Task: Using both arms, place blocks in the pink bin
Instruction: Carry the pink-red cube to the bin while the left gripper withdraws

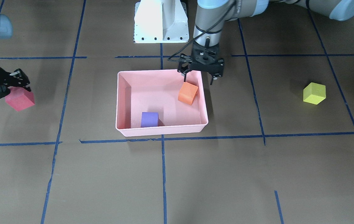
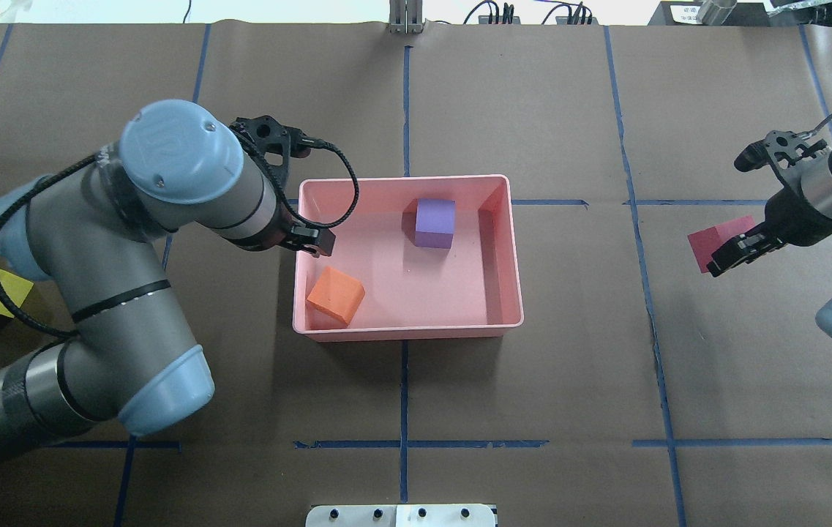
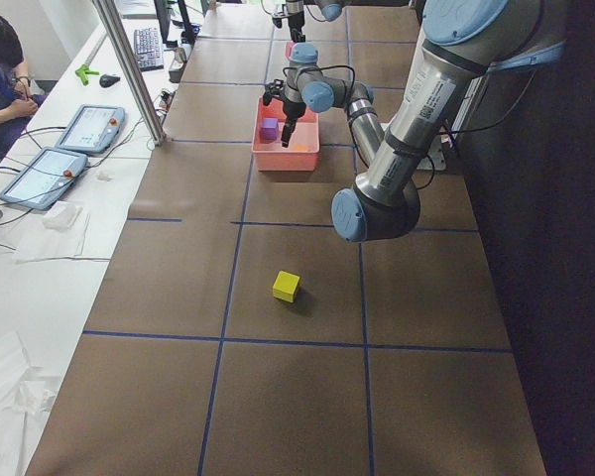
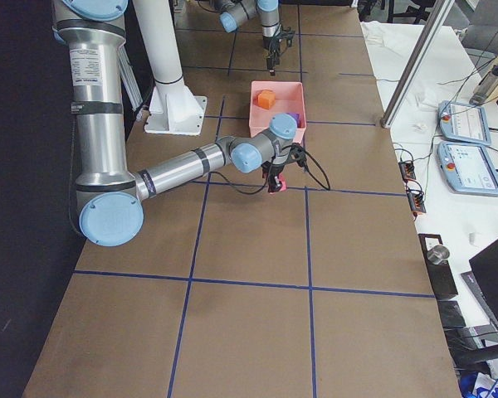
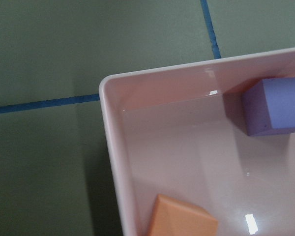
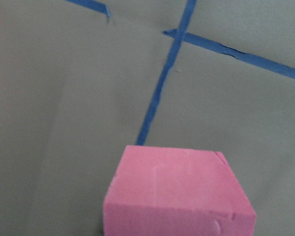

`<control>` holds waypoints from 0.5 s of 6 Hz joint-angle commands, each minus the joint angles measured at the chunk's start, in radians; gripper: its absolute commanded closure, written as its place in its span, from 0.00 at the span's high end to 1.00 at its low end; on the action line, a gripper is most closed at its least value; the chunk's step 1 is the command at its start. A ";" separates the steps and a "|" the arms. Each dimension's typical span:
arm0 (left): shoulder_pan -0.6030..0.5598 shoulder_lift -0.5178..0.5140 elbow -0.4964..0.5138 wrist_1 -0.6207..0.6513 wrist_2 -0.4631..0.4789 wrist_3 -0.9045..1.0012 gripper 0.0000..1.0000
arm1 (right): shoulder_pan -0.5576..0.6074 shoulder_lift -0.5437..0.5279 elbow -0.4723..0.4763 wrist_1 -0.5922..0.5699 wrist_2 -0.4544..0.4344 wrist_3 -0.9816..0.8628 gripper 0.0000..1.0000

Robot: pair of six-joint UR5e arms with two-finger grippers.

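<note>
The task is half done. The purple block (image 2: 435, 223) sits flat on the floor of the pink bin (image 1: 161, 130), toward its far wall from the robot. The orange block (image 1: 188, 92) lies tilted in the near left corner, apparently leaning on the wall.

The left gripper (image 1: 198, 79) is well above the bin's left rim with its jaws apart and nothing between them, so this looks like the moment after release. The right gripper (image 2: 730, 255) is well out to the right of the bin, and its jaws appear clamped on the red block (image 2: 716, 245). That block is clear of the table.

The yellow-green block (image 1: 314, 93) rests on the table far out on the left, untouched.

Next, the right arm probably needs to carry the red block over the rim and drop it on bare floor. The left arm should rise clear and head for the yellow-green block.
</note>
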 commanded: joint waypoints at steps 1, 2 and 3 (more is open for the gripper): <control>-0.169 0.132 -0.021 -0.003 -0.150 0.292 1.00 | -0.116 0.156 0.019 -0.025 -0.010 0.367 0.54; -0.260 0.196 -0.020 -0.007 -0.191 0.439 1.00 | -0.168 0.304 0.019 -0.149 -0.035 0.520 0.54; -0.360 0.265 -0.017 -0.007 -0.250 0.589 1.00 | -0.238 0.470 0.017 -0.321 -0.134 0.610 0.54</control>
